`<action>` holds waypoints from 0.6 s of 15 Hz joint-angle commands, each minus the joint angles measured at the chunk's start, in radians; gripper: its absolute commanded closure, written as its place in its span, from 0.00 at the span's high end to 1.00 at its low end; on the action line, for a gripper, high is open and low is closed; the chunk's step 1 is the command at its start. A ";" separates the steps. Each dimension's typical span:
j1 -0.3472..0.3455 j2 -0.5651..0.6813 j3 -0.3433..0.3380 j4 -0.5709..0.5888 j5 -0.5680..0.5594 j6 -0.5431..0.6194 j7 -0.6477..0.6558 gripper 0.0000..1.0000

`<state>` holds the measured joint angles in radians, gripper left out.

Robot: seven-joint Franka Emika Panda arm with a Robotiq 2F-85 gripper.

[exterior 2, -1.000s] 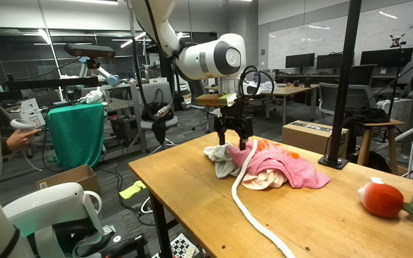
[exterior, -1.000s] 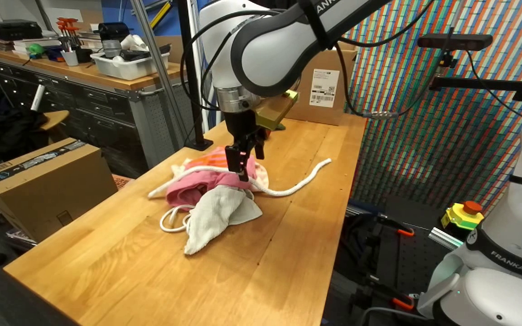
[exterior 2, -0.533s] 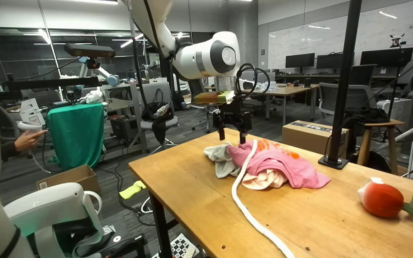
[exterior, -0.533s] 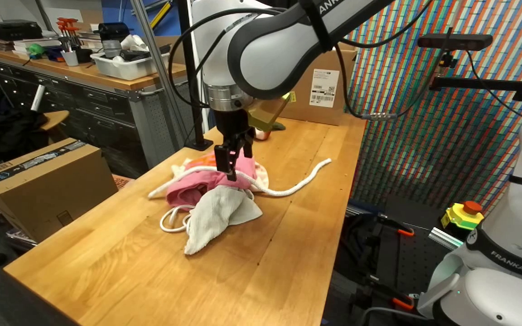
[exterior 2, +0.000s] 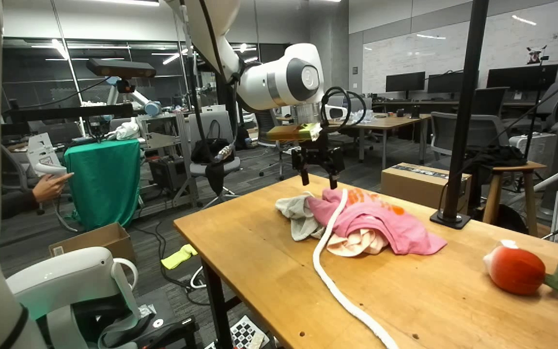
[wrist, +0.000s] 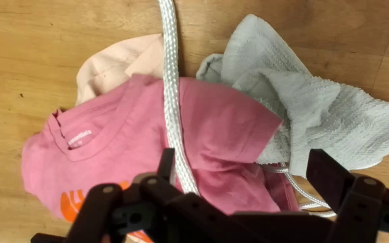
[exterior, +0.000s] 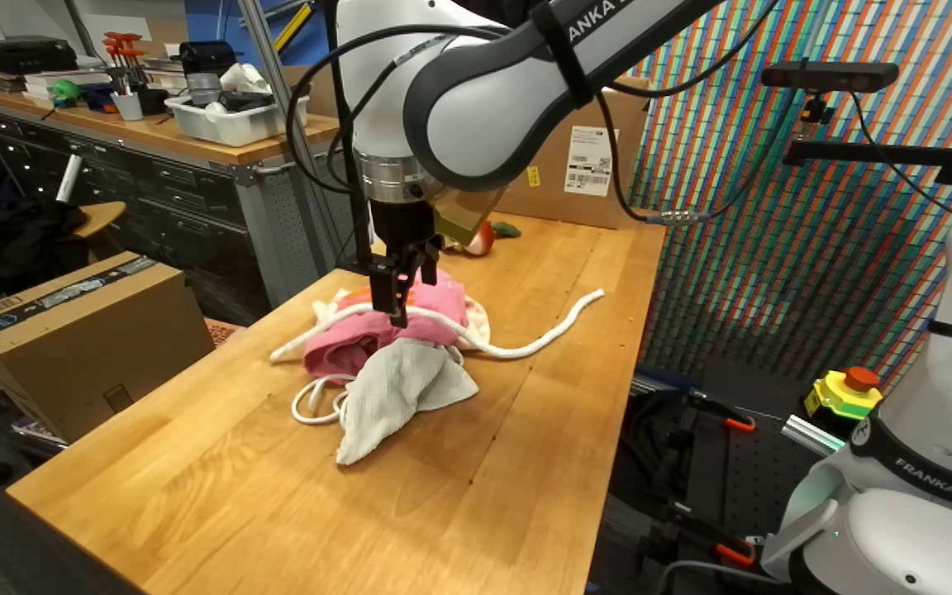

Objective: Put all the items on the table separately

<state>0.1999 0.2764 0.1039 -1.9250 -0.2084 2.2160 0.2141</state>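
I think the step now is to get the white rope (wrist: pixel 170 74) off first, as it lies on top. My jaws hang above, spread wide, holding nothing. I'd nudge to the left of the wrist view, so the rope sits midway in the gap, go down softly, nip the rope but not the pink shirt (wrist: pixel 133 141), and lift slowly. The jaws would close across it, which is good. On the table (wrist: pixel 12 67), the pink shirt fills the left and middle of the frame, neck hole facing upper left, sleeve pointing right. The rope comes next, its long way running from the top edge, left of the middle, down and a bit right. The white cloth (wrist: pixel 316 104) lies at the right, stretched sideways, one corner poking up
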 commanded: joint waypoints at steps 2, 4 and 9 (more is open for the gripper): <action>0.017 0.051 -0.002 0.076 -0.040 0.004 -0.020 1.00; 0.019 0.070 -0.004 0.097 -0.051 0.003 -0.032 1.00; 0.020 0.119 -0.024 0.135 -0.101 0.001 -0.046 1.00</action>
<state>0.2118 0.3626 0.0982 -1.8351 -0.2752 2.2166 0.1866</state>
